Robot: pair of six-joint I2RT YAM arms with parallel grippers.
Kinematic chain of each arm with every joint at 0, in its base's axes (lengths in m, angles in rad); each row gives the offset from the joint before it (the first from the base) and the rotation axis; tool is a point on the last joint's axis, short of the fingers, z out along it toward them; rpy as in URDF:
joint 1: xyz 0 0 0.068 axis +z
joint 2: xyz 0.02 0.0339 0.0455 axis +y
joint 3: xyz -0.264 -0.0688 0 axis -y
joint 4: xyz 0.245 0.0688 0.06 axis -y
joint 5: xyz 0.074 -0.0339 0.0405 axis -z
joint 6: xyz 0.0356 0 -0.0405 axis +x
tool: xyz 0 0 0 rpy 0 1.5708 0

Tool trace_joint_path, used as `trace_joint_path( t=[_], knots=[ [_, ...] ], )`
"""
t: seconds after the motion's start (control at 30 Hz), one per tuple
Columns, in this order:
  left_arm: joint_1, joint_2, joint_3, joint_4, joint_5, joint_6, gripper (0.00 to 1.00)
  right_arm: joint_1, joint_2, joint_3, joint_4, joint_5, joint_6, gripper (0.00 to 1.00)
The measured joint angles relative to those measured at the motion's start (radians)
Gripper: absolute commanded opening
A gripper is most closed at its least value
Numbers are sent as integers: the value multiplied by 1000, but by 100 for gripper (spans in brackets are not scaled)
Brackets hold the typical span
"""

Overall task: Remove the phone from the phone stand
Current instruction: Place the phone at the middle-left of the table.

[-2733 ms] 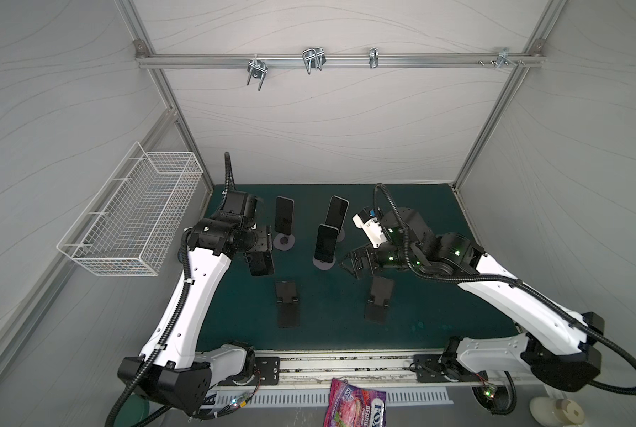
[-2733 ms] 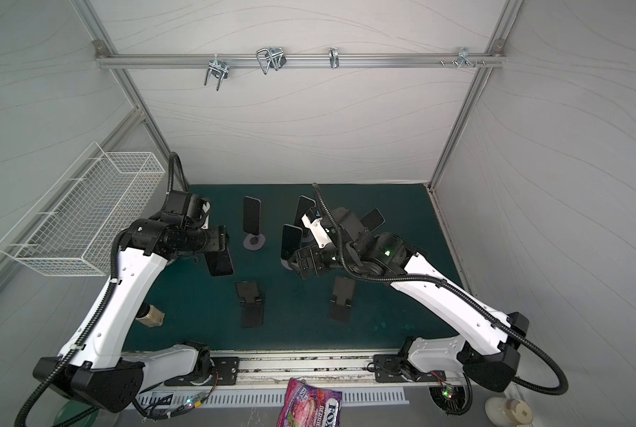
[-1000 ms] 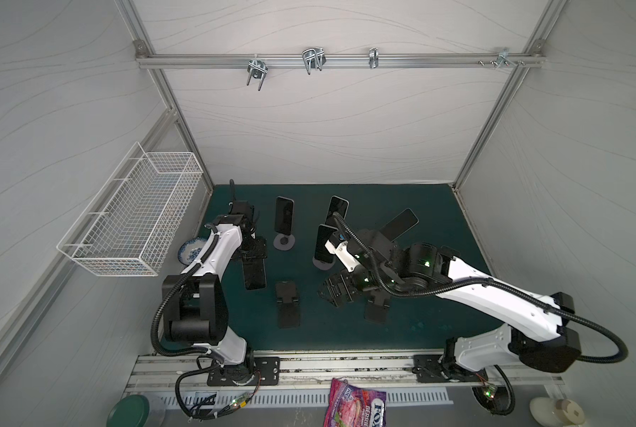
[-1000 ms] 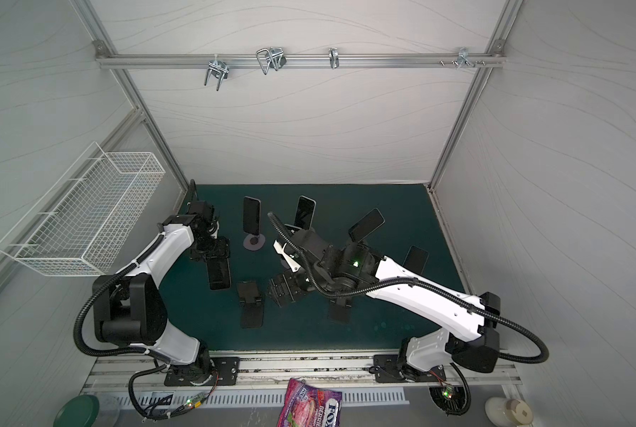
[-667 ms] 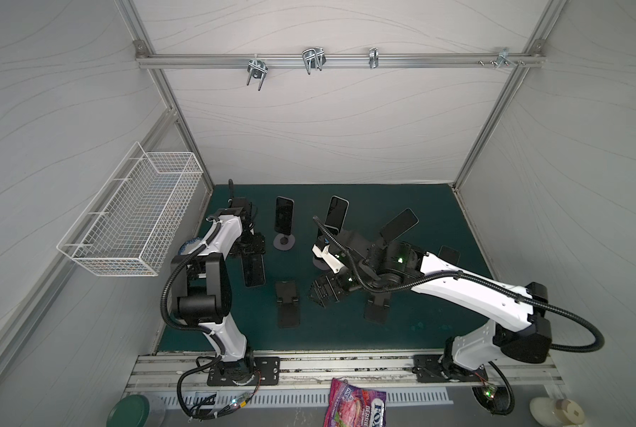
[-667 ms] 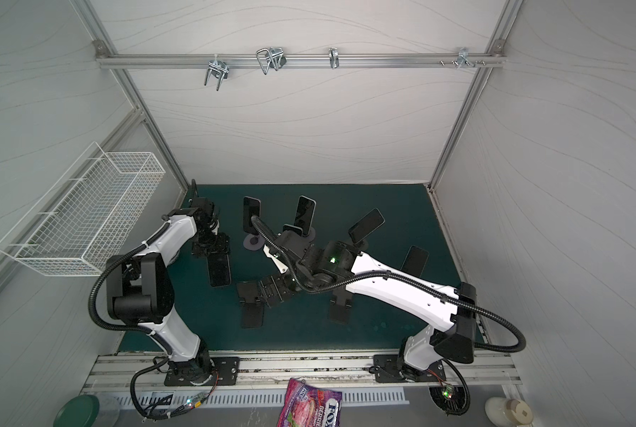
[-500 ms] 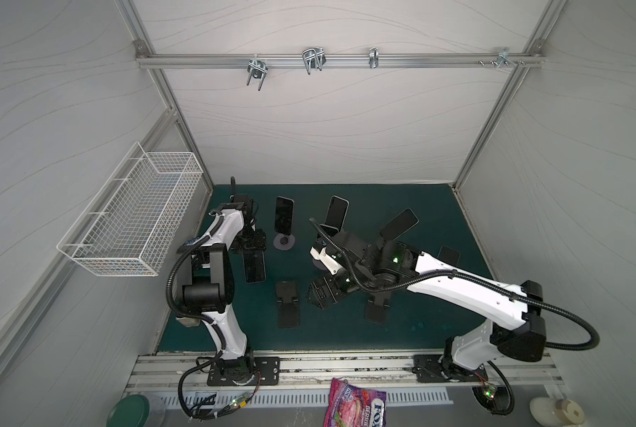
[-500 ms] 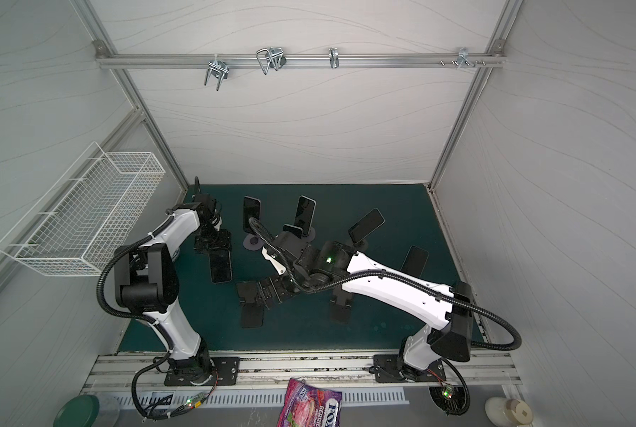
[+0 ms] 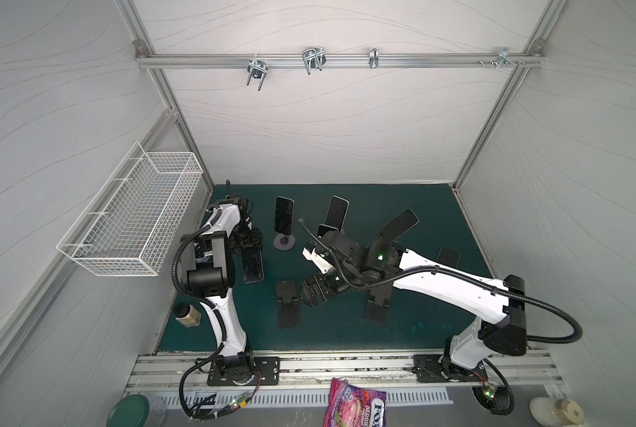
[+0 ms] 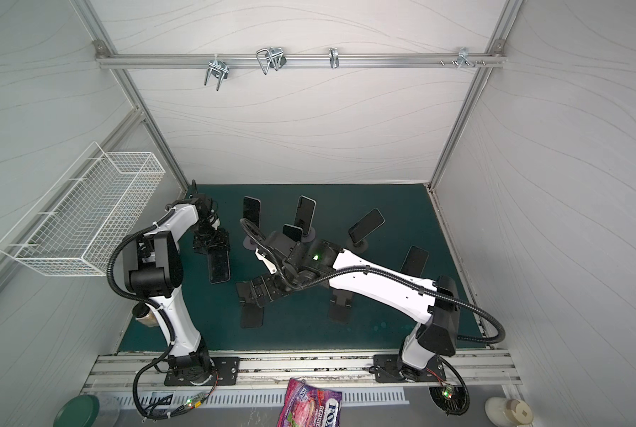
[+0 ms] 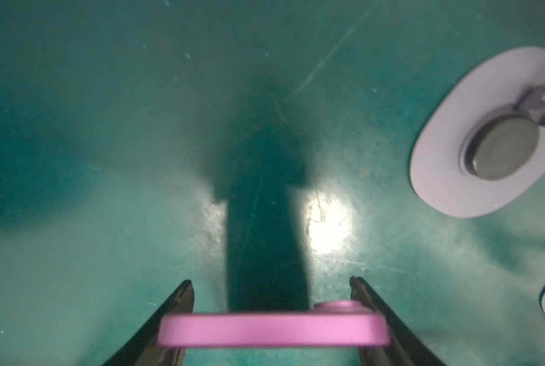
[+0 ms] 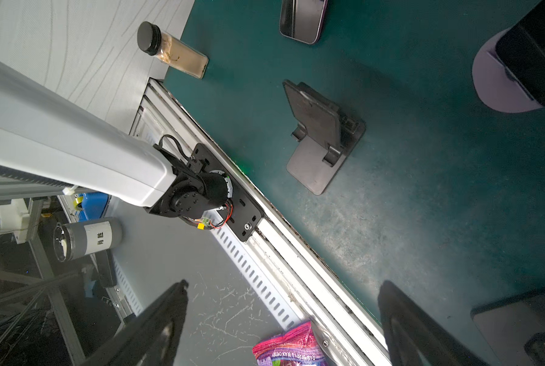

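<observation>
Pink phone (image 11: pixel 272 329) sits pinched tight in the left claw (image 11: pixel 271 285), close to the green mat (image 9: pixel 346 332), at 9 o'clock in both top views. A round stand (image 9: pixel 285 242) is near, at 2 o'clock from it. The right claw (image 12: pixel 285 285) is spread wide, holding nothing.

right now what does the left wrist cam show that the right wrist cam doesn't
Only the left wrist view: the left gripper shut on the pink phone, seen edge-on. Only the right wrist view: the open right gripper, an empty black folding stand, a capped jar, the left arm's base and a snack packet. Both: the green mat, a lilac round stand base (whether the same one I cannot tell), and probably that phone, whose purple-edged end shows in the right wrist view.
</observation>
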Motion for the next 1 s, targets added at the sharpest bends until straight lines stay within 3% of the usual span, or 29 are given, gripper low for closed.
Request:
trace_joint_path(
  t=[0.43,1.0],
  knots=[
    [42,50,13,4,16,-11,56,3,34,79,-2,-6,0,94],
    [39,108,13,10,-2,-22,67,5,30,42,3,-2,7,94]
  ],
)
